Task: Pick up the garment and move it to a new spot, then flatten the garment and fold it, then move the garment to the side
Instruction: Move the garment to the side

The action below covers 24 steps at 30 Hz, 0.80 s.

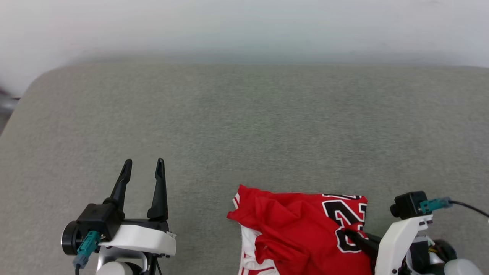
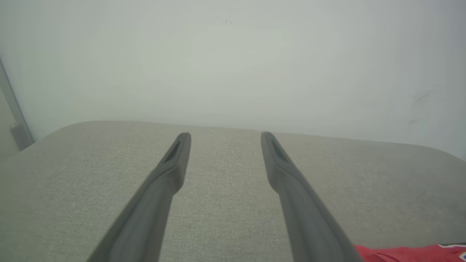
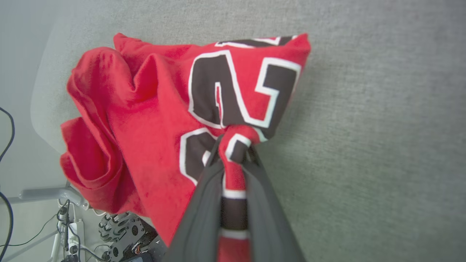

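Note:
The garment [image 1: 298,225], a bright red jersey with white-outlined dark lettering, lies crumpled at the near edge of the grey padded table, right of centre. A white inner part with striped trim shows at its lower left. My right gripper [image 1: 349,233] is shut on a fold of the garment [image 3: 153,120] in the lettered area; red and dark cloth is pinched between its fingers [image 3: 204,189]. My left gripper [image 1: 143,166] stands open over bare table to the left, apart from the cloth. A red sliver of the garment [image 2: 407,253] shows at the lower right of the left wrist view.
The grey table surface [image 1: 244,126] stretches wide behind and to the left of the garment, ending at a pale wall [image 1: 244,26]. Past the table's near edge, cables and robot base parts [image 3: 120,229] show on the floor.

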Tool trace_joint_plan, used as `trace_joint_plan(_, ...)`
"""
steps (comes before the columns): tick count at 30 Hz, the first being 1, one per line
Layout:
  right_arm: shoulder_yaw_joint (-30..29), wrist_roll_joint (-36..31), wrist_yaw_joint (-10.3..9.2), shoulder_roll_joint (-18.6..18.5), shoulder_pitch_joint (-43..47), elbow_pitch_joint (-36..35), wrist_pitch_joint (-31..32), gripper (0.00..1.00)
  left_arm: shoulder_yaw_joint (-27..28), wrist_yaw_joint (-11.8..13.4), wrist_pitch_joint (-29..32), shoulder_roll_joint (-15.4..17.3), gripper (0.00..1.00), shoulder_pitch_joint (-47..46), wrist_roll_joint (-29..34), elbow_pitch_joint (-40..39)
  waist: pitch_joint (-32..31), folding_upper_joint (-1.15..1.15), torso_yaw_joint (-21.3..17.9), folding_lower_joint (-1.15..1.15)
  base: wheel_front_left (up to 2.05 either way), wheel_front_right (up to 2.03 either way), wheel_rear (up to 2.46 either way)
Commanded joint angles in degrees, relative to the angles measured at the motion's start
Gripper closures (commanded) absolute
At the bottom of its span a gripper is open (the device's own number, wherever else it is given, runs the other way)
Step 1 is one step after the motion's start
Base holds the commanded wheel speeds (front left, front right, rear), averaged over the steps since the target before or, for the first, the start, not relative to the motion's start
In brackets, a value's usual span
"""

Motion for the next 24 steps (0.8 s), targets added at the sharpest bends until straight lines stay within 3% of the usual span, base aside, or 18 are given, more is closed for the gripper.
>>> trace_joint_plan(1,0.4,-1.5,-0.05,-1.3,-0.9,-1.4,0.5,1.0,0.2,-0.1,-0.1,-0.2,0.0,0.6,0.3,-0.3,-1.2,0.0,-2.6,0.0,0.0,0.0,0.0)
trace_joint_plan(10,1.4,-6.6,-0.05,-7.8,-4.7,-10.1,5.1,1.0,-0.1,-0.7,-0.1,-0.5,0.0,1.0,1.1,-2.0,-0.1,0.0,-12.6,0.0,0.0,0.0,0.0)
trace_joint_plan(14,0.6,-7.7,-0.05,-8.9,-7.4,-11.9,6.2,1.0,-0.1,-1.1,-0.1,-0.1,0.0,-0.6,1.7,-3.5,2.9,0.0,-17.4,0.0,0.0,0.0,0.0)
trace_joint_plan(18,-1.2,-8.1,-0.05,-8.8,-10.6,-10.7,5.2,1.0,-0.8,-1.8,-0.1,0.9,0.0,-2.5,2.9,-5.1,7.4,0.0,-21.3,0.0,0.0,0.0,0.0)
trace_joint_plan(24,-6.0,-10.7,-0.05,-9.0,-16.1,-3.8,1.7,1.0,-3.0,-2.7,1.2,3.1,0.0,-6.8,4.6,-7.9,13.9,0.0,-24.1,0.0,0.0,0.0,0.0)
